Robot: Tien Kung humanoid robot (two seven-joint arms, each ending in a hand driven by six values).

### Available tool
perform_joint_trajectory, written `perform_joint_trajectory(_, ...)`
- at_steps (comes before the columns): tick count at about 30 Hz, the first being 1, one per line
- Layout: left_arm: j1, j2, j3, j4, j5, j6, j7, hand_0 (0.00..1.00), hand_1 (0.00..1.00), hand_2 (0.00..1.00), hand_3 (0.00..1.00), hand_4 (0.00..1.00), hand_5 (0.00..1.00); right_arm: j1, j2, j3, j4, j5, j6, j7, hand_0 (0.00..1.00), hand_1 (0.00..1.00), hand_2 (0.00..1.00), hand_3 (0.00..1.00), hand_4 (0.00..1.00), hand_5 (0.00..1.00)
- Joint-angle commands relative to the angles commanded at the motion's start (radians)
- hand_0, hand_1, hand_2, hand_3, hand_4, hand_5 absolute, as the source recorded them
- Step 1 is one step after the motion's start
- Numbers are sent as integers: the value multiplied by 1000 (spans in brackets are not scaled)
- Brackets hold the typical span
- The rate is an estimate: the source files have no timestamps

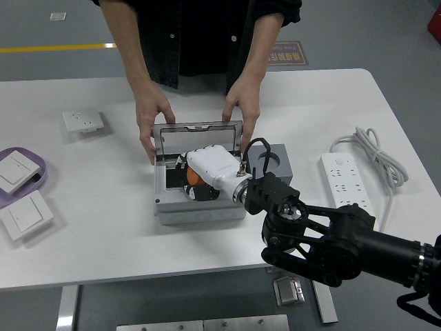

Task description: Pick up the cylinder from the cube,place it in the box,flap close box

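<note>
My right hand (207,169), white-shelled, sits inside the open box (200,207) at frame centre, fingers curled around the orange cylinder (194,178). Only a sliver of orange shows under the palm, so I cannot tell which way its long axis runs. The grey cube (274,160) touches the box's right side, its round socket bare. The lid (198,136) stands up at the back, and a person's two hands (153,117) steady it from the far side. I count three switch plates at left, one on a purple tray (34,181), and one power strip (344,181) at right. White table (103,234), grey floor beyond.
</note>
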Motion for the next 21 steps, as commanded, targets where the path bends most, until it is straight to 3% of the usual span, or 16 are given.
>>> perform_joint_trajectory(2, 0, 0, 0, 0, 0, -1, -1, 627, 618, 548, 631, 703, 326, -1, 0, 1, 0, 5, -3, 6, 771, 685, 686, 709, 755, 459)
perform_joint_trajectory(8, -1, -1, -2, -3, 3, -1, -1, 627, 618, 548, 631, 703, 326, -8, -5, 8, 7, 56, -24, 34, 771, 685, 686, 709, 755, 459)
perform_joint_trajectory(9, -1, -2, -3, -3, 4, -1, -1, 627, 618, 543, 633, 700, 320, -11, -8, 12, 12, 74, -29, 40, 770, 682, 687, 732, 823, 470)
perform_joint_trajectory(19, -1, -4, -2, -2, 1, 0, 0, 626, 618, 536, 633, 699, 323, -48, -68, 96, 173, 311, -107, 155, 771, 677, 684, 732, 846, 483)
perform_joint_trajectory(21, -2, -4, -1, -3, 0, 0, 1, 626, 618, 537, 633, 701, 321, -48, -75, 108, 203, 355, -119, 174, 754, 657, 669, 717, 810, 460)
